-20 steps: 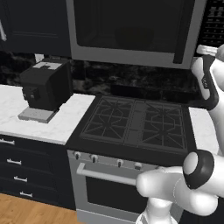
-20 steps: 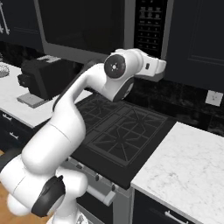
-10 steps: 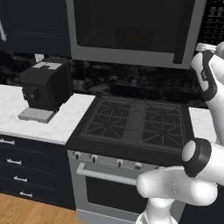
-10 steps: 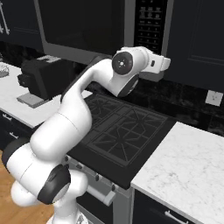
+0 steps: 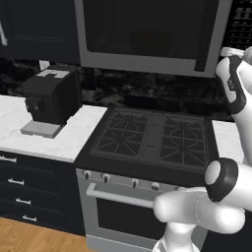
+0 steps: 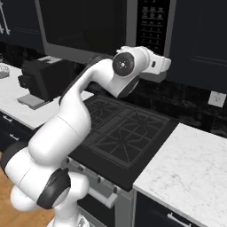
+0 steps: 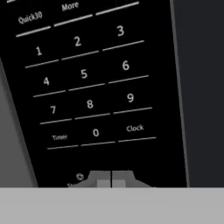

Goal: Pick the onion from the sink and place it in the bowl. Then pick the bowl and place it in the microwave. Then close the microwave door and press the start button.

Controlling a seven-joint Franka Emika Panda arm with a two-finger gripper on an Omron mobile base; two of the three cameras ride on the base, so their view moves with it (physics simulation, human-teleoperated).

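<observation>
A: Where is the large grey over-range microwave [image 5: 147, 34] in this?

B: Mounted above the black gas stove [image 5: 152, 140] with its cast grates. Its wide grey-framed door with the dark glass window [image 5: 142, 29] sits flush with the body, closed. A faint rounded shape shows behind the glass, too dim to name.

A: And the white arm's two-finger gripper [image 7: 111, 179]?

B: In the hand view it is right up at the microwave's dark control strip [image 7: 87, 83], tips close to the panel just under the bottom row of the keypad. Whether they touch the surface I cannot tell. The digits, "Timer", "0" and "Clock" are readable above them.

A: How do the jaws stand?

B: Together, the two tips pressed side by side with nothing between them.

A: From the base cameras?

B: The right base view shows the arm arching over the stove, hand reaching to the strip [image 6: 153, 26] at the microwave's right end. A black box-shaped coffee machine [image 5: 51, 98] stands on the white marble countertop [image 5: 69, 138] left of the stove.
</observation>
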